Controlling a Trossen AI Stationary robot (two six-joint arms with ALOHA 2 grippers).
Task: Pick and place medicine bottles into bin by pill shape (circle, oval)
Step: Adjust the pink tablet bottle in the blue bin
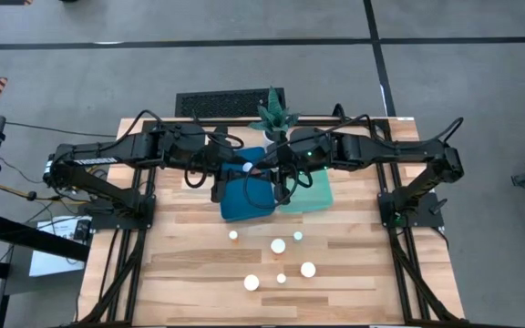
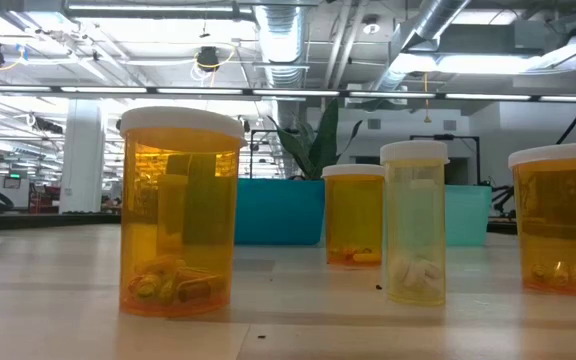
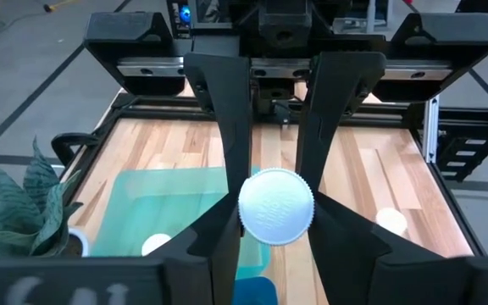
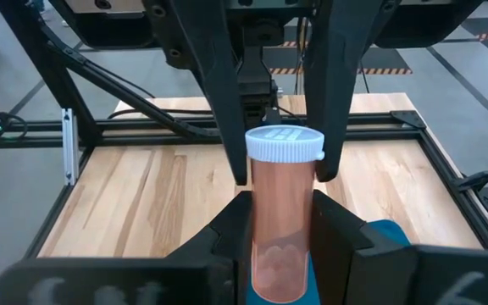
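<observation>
One amber medicine bottle with a white cap [image 1: 246,168] is held level in the air between both arms, above the far edge of the blue bin [image 1: 247,202]. Its cap faces my left wrist camera [image 3: 276,206]. Its amber body [image 4: 281,212], with pale pills at the base end, runs toward my right wrist. My left gripper [image 1: 235,171] and my right gripper [image 1: 272,169] are both shut on it. Several other bottles stand upright on the table nearer the front [image 1: 277,245], and they also show close up in the low view [image 2: 180,215]. My left gripper pinches the white cap [image 4: 284,146] between its two fingers [image 4: 230,110], one on each side of the rim. The fingers come level from the table's left, along the bottle's axis. The bottle is clear of the bin. My right gripper pinches the amber body [image 4: 280,203] between its two fingers [image 4: 333,224], below the cap. The fingers come level from the table's right and lie along the bottle. In the left wrist view the cap hides this contact.
A light green bin [image 1: 310,193] sits to the right of the blue one, with a white cap showing inside it [image 3: 155,246]. A potted green plant [image 1: 274,117] stands behind the bins. Both arms crowd the space over the bins.
</observation>
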